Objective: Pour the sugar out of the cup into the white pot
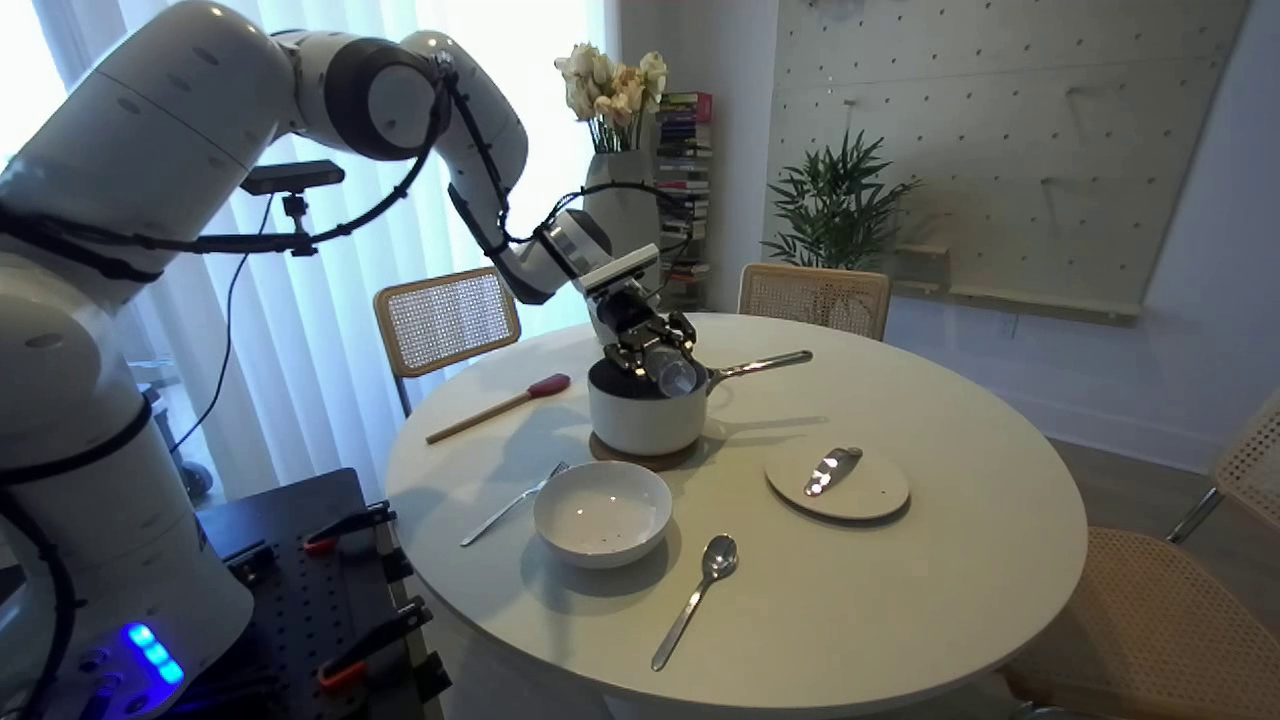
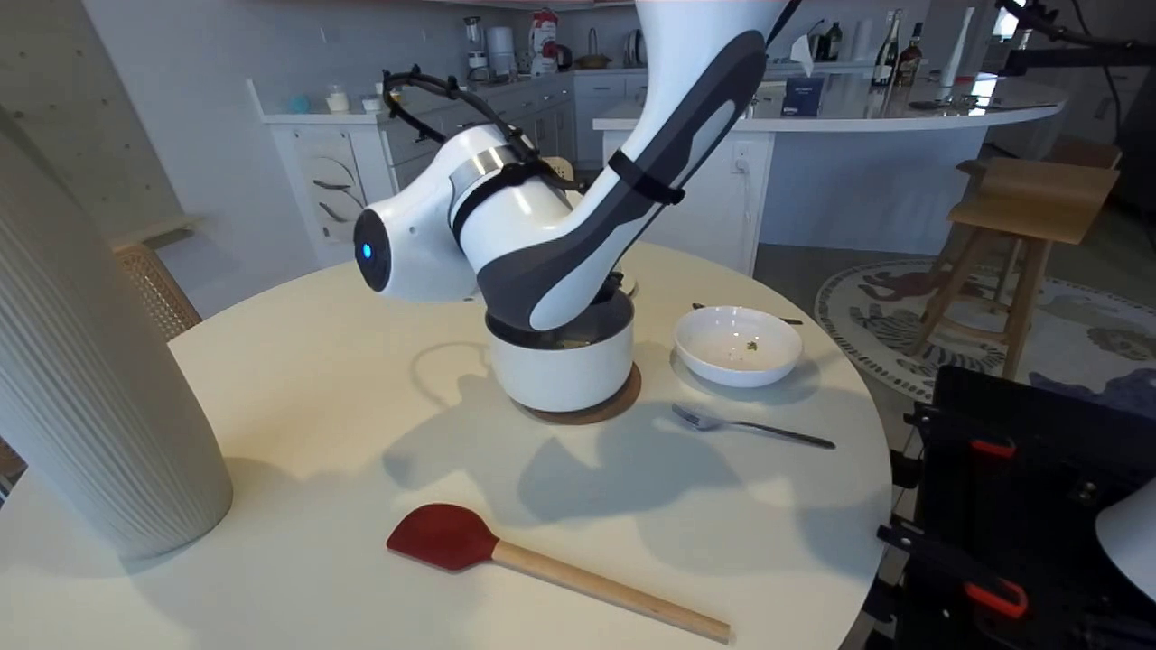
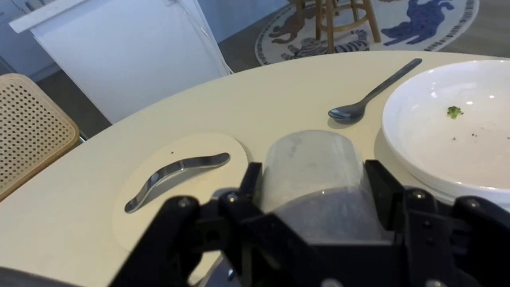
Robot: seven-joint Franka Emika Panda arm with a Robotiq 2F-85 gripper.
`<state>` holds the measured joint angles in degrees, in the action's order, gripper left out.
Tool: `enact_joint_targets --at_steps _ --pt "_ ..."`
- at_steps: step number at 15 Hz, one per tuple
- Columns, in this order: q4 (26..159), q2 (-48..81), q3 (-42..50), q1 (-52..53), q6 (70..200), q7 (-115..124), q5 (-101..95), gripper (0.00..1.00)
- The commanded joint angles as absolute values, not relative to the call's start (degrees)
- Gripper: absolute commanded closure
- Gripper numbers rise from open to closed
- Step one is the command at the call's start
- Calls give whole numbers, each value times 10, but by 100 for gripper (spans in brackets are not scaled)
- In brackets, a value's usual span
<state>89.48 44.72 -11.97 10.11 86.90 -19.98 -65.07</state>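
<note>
Currently, the cup [image 3: 312,171] is held between the jaws, clamped at both sides by black fingers [image 3: 380,191]. Location: over the mouth of the white pot [image 1: 645,425], as seen in an exterior view. The relation that governs the pour, in my judgement, is tilt: the cup's long axis runs roughly on from the fingers, outward and downward, its far round end near the rim on the side where the handle [image 1: 760,366] projects. The next step would appear to call for lifting the cup up and away from the pot. Condition of the cup: short, round, cloudy but see-through, pale grey. In the wrist view a curved line crosses its wall, with a greyer patch nearer the jaws. Visibility is poor here; whether that line marks sugar or merely the cup's own edge cannot be determined.
</note>
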Motion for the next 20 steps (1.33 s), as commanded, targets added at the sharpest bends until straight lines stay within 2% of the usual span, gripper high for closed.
enact_joint_targets --at_steps 1,9,20 --pt "887 423 -125 97 914 -223 -611 59" --pt "870 392 -125 119 945 -228 -586 59" --pt "903 325 -125 46 1129 -326 -402 59"
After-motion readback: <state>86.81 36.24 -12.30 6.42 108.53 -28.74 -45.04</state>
